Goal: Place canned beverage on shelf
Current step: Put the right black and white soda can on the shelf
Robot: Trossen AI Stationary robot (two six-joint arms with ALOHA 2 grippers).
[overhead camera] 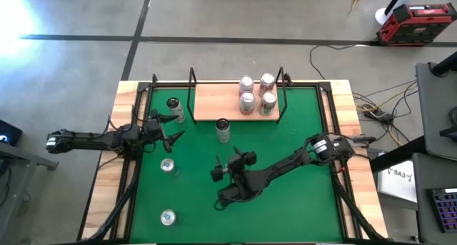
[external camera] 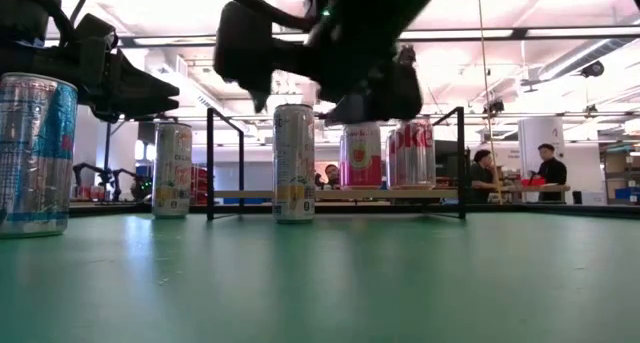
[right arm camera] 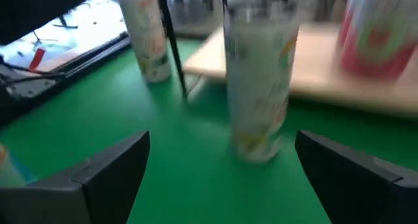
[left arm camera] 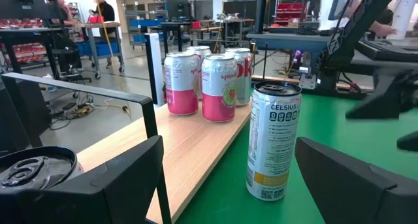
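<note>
A white Celsius can (overhead camera: pixel 223 129) stands upright on the green mat just in front of the shelf (overhead camera: pixel 214 102); it also shows in the right wrist view (right arm camera: pixel 258 87) and the left wrist view (left arm camera: pixel 273 142). My right gripper (overhead camera: pixel 228 163) is open and empty, a short way on the near side of this can, pointing at it (right arm camera: pixel 222 172). My left gripper (overhead camera: pixel 168 131) is open and empty at the mat's left, left of the can (left arm camera: pixel 228 185). Several pink cans (overhead camera: pixel 257 95) stand on the right end of the shelf board.
Another white can (overhead camera: pixel 173 108) stands left of the shelf, near my left gripper. Two more cans (overhead camera: pixel 168 165) (overhead camera: pixel 168 216) stand on the mat's near left. The shelf's black posts (overhead camera: pixel 191 95) rise at its ends; the left half of its board is bare. People stand in the room behind.
</note>
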